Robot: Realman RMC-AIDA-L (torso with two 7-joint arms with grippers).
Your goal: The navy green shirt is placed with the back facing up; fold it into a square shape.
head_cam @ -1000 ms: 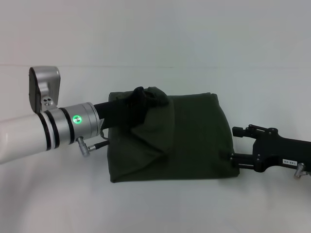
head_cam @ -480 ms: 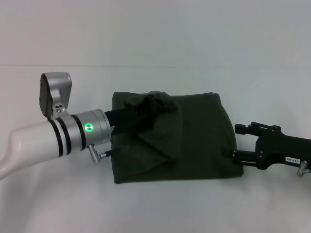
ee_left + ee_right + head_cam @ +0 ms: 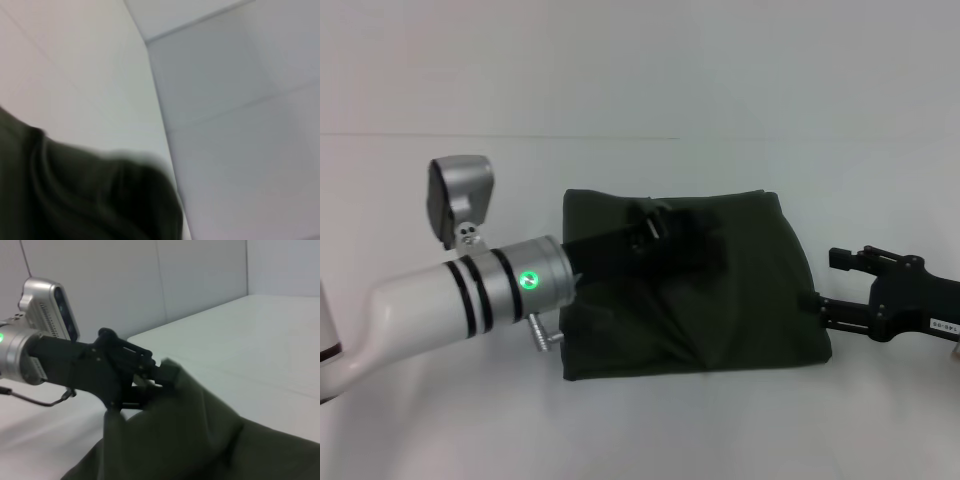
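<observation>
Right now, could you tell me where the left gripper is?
In the head view, the left gripper is over the middle of the navy green shirt, holding a fabric fold.

head: high, front, downward | left wrist: close on shirt [image 3: 75,195] | right wrist: low, shares shirt

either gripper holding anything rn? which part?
Left gripper holds a fold of the shirt over the shirt's middle, cloth draped on its jaws. Right gripper is at the shirt's right edge; it is open and holds nothing.
</observation>
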